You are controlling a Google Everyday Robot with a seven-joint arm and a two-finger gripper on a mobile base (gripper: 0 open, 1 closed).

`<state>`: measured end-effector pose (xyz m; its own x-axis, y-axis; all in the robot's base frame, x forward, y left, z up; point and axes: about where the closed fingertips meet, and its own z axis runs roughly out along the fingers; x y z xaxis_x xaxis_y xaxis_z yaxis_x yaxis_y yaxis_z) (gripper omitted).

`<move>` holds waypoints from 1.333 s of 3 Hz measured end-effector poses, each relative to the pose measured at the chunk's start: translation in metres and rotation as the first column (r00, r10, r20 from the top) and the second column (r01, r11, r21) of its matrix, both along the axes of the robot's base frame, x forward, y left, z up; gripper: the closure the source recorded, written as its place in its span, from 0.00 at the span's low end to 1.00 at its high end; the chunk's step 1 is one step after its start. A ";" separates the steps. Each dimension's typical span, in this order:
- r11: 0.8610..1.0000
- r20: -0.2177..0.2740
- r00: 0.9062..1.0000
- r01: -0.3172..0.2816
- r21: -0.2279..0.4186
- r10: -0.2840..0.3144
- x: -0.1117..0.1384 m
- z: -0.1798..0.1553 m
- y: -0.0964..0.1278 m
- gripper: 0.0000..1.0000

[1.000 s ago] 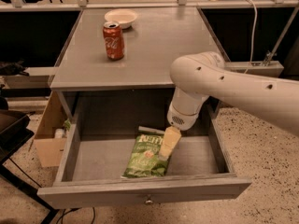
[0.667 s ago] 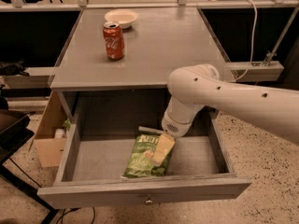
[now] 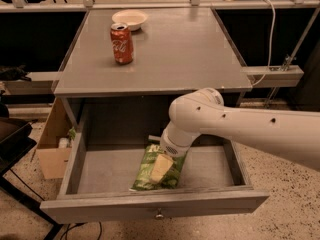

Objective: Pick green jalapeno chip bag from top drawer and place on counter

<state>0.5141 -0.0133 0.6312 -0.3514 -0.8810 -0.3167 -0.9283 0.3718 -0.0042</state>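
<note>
We see the gripper (image 3: 161, 167) down inside the wide, shallow grey wooden top drawer (image 3: 155, 204), which stands pulled out below the front edge of the flat grey square tabletop (image 3: 190, 49). The gripper's pale tip lies over the middle of the crinkly green foil jalapeno chip bag (image 3: 144, 175) and appears to touch it. We cannot tell how far the jaws are open, nor whether they have hold of the bag. The thick white robot arm (image 3: 240, 129) comes in from the right, passes under the front edge of the tabletop and bends down into the drawer.

The bag lies flat on the drawer floor, near the drawer's front wall and about level with the middle of the tabletop's front edge. Its lower end is close to the front wall.

We count one green chip bag and one drawer, with one small round metal knob (image 3: 159, 214) at its front centre. On the tabletop we count one red soda can (image 3: 122, 44), upright near the far left corner. One shallow white bowl (image 3: 129, 19) sits just beyond it at the far edge. The two are close but apart. One tan cardboard box (image 3: 52, 144) stands on the floor just beside the drawer's left wall, below the tabletop's left edge.
</note>
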 end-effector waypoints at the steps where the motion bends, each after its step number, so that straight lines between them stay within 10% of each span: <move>1: 1.000 0.021 1.000 -0.018 0.002 0.017 -0.012 -0.021 0.014 0.18; 4: 1.000 0.022 1.000 -0.019 0.002 0.018 -0.015 -0.025 0.014 0.89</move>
<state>0.4994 0.0009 0.6062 -0.3279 -0.8866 -0.3264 -0.9347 0.3546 -0.0240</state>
